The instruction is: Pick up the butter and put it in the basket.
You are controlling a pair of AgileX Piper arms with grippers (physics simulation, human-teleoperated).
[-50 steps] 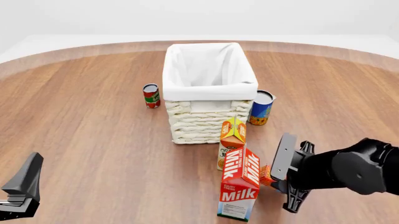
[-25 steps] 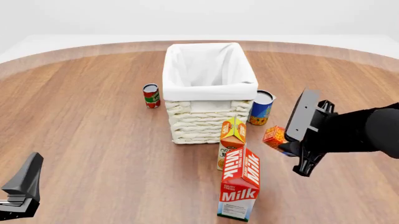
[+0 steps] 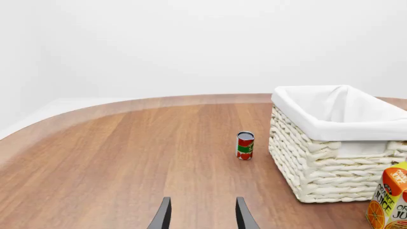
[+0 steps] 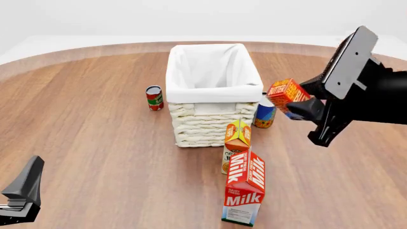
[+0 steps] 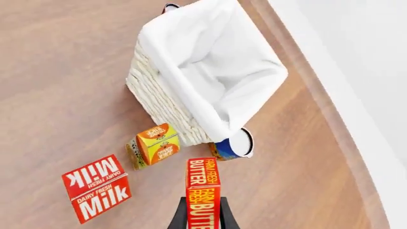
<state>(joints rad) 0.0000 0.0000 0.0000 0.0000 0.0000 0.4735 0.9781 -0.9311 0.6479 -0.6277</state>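
Observation:
The butter (image 4: 287, 93), a small red-orange box with white lettering, hangs in the air to the right of the basket (image 4: 213, 121), above the blue can. My right gripper (image 4: 299, 106) is shut on it; the right wrist view shows the butter (image 5: 203, 191) clamped between the fingers, with the cream wicker basket (image 5: 167, 102) and its white liner below and ahead. My left gripper (image 3: 201, 217) is open and holds nothing, low at the front left of the table (image 4: 95, 143); only part of it (image 4: 22, 193) shows in the front view.
A milk carton (image 4: 245, 188) stands at the front, with an orange juice carton (image 4: 237, 140) behind it against the basket. A blue can (image 4: 265, 114) stands at the basket's right corner and a red can (image 4: 154, 98) at its left.
My right gripper has risen with the butter, from table level beside the milk carton up to the height of the basket's rim, to its right. The left arm has not moved.

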